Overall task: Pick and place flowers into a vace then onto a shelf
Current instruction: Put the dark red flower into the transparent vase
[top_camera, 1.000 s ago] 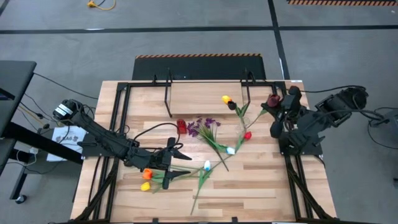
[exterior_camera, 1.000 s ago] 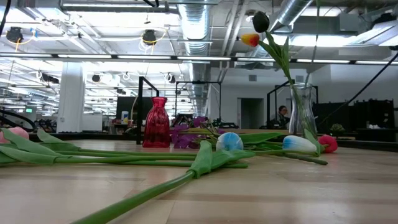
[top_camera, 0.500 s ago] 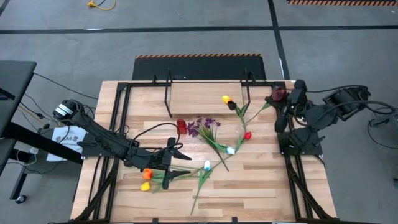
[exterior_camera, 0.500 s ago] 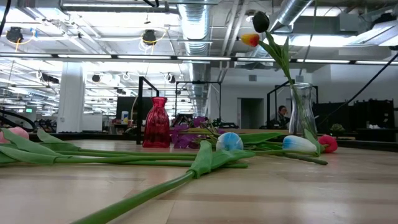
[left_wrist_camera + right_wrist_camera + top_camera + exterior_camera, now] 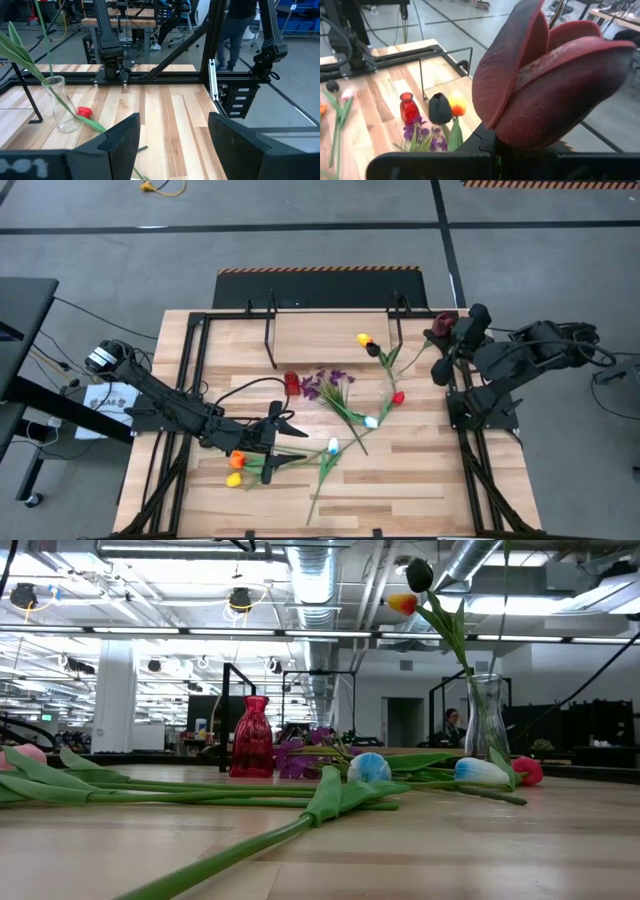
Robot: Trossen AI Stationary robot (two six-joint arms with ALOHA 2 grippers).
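My right gripper [image 5: 450, 340] hangs above the table's far right corner, shut on a dark maroon tulip [image 5: 441, 327] whose bloom [image 5: 550, 75] fills the right wrist view. Its green stem [image 5: 420, 357] slants down toward a clear glass vase [image 5: 485, 720]. That vase holds a black tulip [image 5: 372, 350] and a yellow-orange tulip [image 5: 363, 339]. My left gripper [image 5: 290, 428] stands open and empty at the near left, above an orange tulip [image 5: 236, 460] and a yellow one [image 5: 233, 479] that lie on the table. The shelf [image 5: 330, 330] stands at the far edge. My right gripper holds the maroon tulip just under its bloom [image 5: 520, 142]. The gripper's own body hides the fingers there. The bloom stands up above the gripper, lifted clear of the table. Whether the stem's lower end rests in the glass vase I cannot tell.
A small red vase [image 5: 291, 383] and a purple sprig [image 5: 325, 383] sit mid-table. A red tulip [image 5: 398, 397] lies beside the glass vase. Two white-blue tulips [image 5: 371, 421] [image 5: 333, 447] lie toward the near side. Black frame rails [image 5: 470, 450] run along both table sides.
My right gripper has risen a little and shifted toward the table's far edge, turning slightly, with the maroon tulip still in its hold. The flowers on the table and those in the glass vase have stayed where they were.
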